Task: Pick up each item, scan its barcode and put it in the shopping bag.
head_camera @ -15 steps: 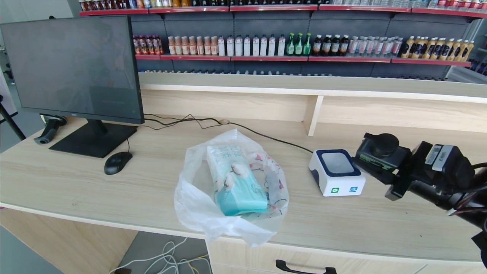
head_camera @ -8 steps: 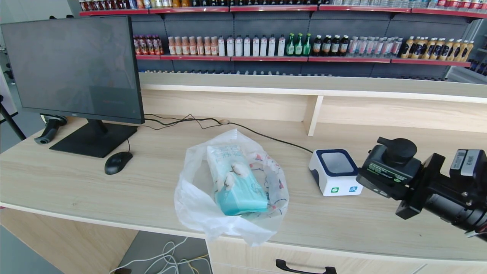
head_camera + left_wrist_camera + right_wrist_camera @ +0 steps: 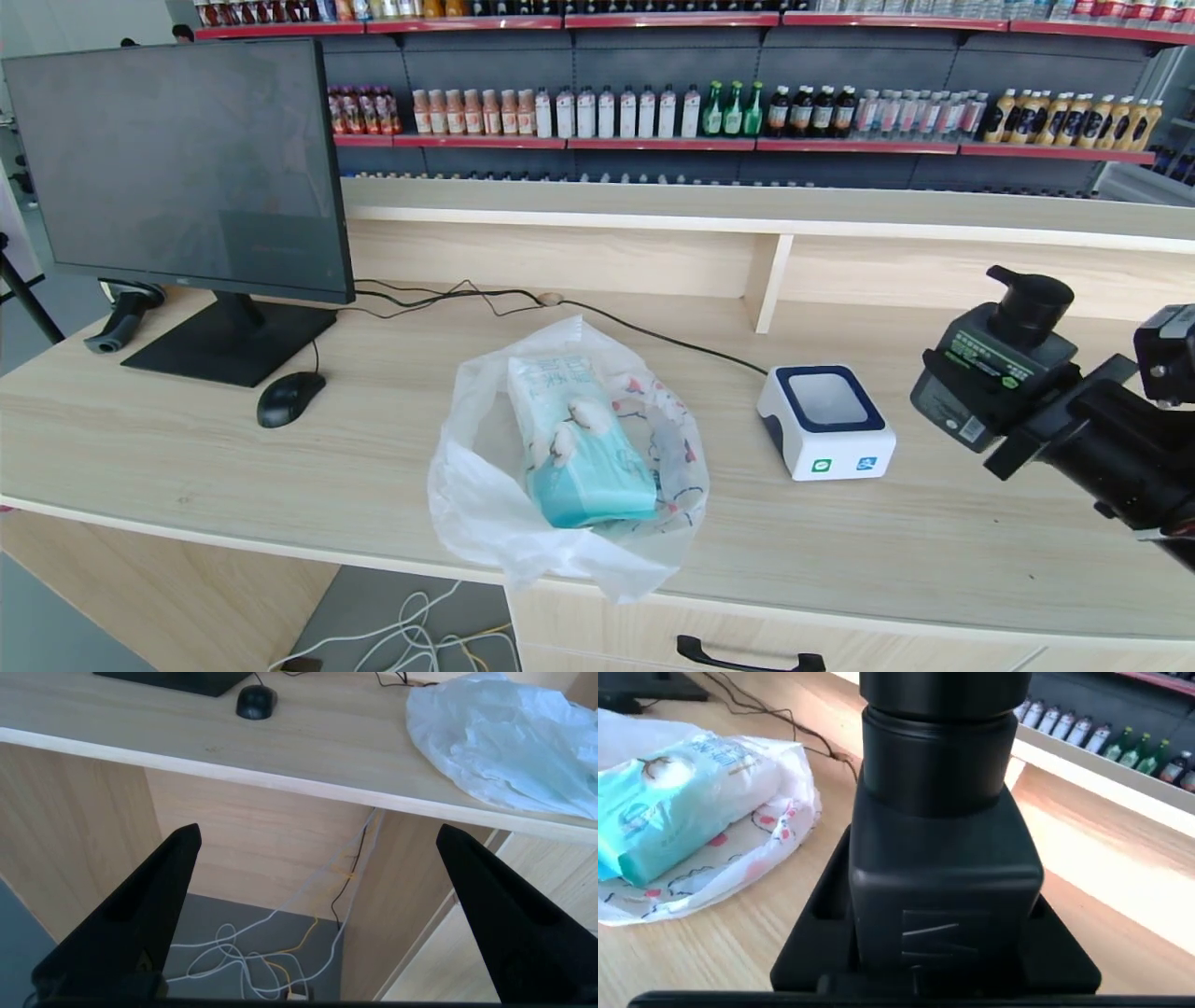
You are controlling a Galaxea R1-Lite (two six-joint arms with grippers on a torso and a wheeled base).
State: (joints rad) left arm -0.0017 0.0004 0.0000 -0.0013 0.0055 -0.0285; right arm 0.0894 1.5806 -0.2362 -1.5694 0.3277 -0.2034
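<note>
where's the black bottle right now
In the head view the black bottle sits gripped in the right tool on the robot's right, held above the counter just right of the white scanner, not touching it.

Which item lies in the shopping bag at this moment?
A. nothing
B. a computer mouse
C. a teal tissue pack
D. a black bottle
C: the teal tissue pack lies inside the shopping bag, while the black bottle is held in the right gripper, off to the right of the scanner.
</note>
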